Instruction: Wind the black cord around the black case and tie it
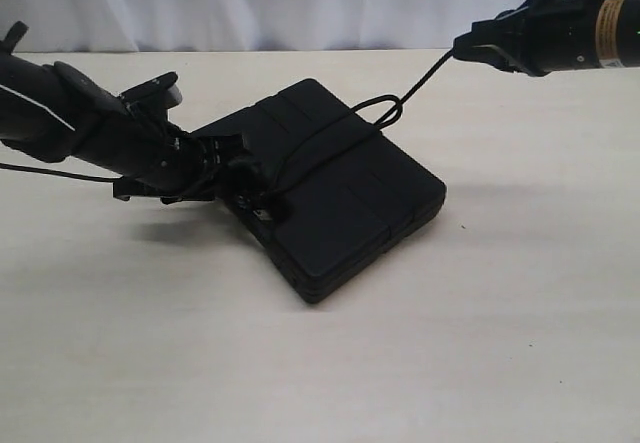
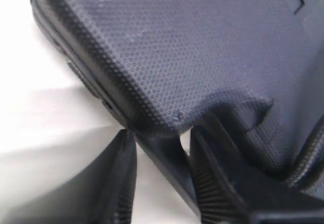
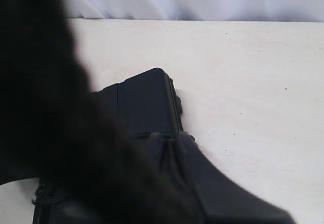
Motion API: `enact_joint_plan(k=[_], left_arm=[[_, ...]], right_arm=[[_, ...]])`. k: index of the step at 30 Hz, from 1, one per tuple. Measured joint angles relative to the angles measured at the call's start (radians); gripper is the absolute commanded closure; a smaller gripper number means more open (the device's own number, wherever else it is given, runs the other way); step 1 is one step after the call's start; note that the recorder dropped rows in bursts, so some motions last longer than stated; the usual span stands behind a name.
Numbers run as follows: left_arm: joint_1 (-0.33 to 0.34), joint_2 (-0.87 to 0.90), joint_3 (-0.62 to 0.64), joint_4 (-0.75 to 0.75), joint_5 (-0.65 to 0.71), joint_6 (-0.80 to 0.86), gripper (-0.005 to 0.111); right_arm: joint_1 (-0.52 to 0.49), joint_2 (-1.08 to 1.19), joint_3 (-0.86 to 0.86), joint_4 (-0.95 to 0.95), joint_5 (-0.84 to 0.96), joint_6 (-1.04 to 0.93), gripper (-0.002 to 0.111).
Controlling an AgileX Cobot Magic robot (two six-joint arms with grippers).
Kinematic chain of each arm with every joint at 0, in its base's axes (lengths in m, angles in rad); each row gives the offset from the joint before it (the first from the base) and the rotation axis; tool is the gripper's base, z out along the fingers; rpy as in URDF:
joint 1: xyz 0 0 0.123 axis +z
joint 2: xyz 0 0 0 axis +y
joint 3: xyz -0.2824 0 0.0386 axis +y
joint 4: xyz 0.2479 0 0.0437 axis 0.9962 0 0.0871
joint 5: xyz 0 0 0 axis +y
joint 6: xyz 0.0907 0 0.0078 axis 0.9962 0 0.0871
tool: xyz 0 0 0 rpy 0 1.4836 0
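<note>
Black cord (image 1: 425,81) was looped across case (image 1: 350,213), end pinched by right gripper (image 1: 462,49), drawn taut above case, likely to tighten loop; left gripper (image 1: 240,170) was spread astride case edge, probably bracing.

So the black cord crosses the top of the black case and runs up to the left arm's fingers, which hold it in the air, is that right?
Not quite. The right arm's fingers, not the left's, hold the black cord in the air; the exterior view shows it. The cord does cross the top of the black case and run up to them.
</note>
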Motion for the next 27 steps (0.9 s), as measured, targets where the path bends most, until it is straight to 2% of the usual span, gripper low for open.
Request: enact_joint_plan(k=[7,10,12,19,27], left_arm=[[-0.002,0.006,0.0,-0.02,-0.038,0.0,0.076],[-0.002,0.008,0.0,-0.022,-0.075,0.0,0.09],[-0.002,0.01,-0.001,-0.024,-0.111,0.0,0.106],[0.014,0.011,-0.023,0.016,-0.176,0.007,0.107],[0.129,-0.07,-0.039,0.099,-0.093,0.018,0.107]], right_arm=[[0.0,0.0,0.0,0.0,0.0,0.0,0.104],[0.0,0.0,0.0,0.0,0.0,0.0,0.104],[0.0,0.0,0.0,0.0,0.0,0.0,0.104],[-0.002,0.0,0.0,0.0,0.0,-0.001,0.104],[-0.068,0.0,0.012,0.0,-0.004,0.002,0.104]])
